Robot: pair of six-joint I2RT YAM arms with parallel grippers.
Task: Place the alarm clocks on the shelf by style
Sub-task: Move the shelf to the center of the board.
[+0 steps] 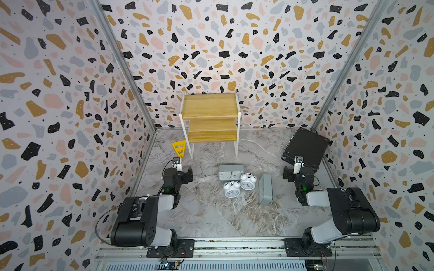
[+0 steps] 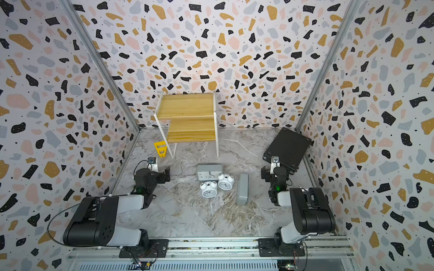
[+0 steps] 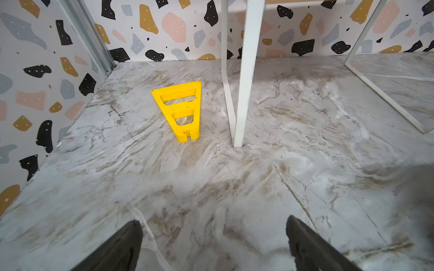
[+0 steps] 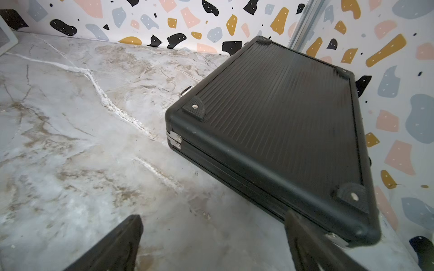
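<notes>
The shelf [image 1: 211, 117] stands at the back middle with both wooden boards bare; its white legs show in the left wrist view. The alarm clocks sit grouped on the marble floor in both top views. A grey rectangular one [image 1: 231, 172] shows its dial. Two white twin-bell ones [image 1: 232, 189] [image 1: 248, 181] lie in front of it. Another grey one [image 1: 265, 189] lies to their right with its dial turned away. My left gripper [image 3: 213, 219] is open over bare floor, left of the clocks. My right gripper [image 4: 212, 214] is open too, right of them, holding nothing.
A yellow triangular plastic piece [image 3: 182, 110] lies by the shelf's front left leg. A black ribbed case [image 4: 281, 117] leans in the back right corner, close to one right finger. Patterned walls enclose three sides; a metal rail [image 1: 234, 244] runs along the front.
</notes>
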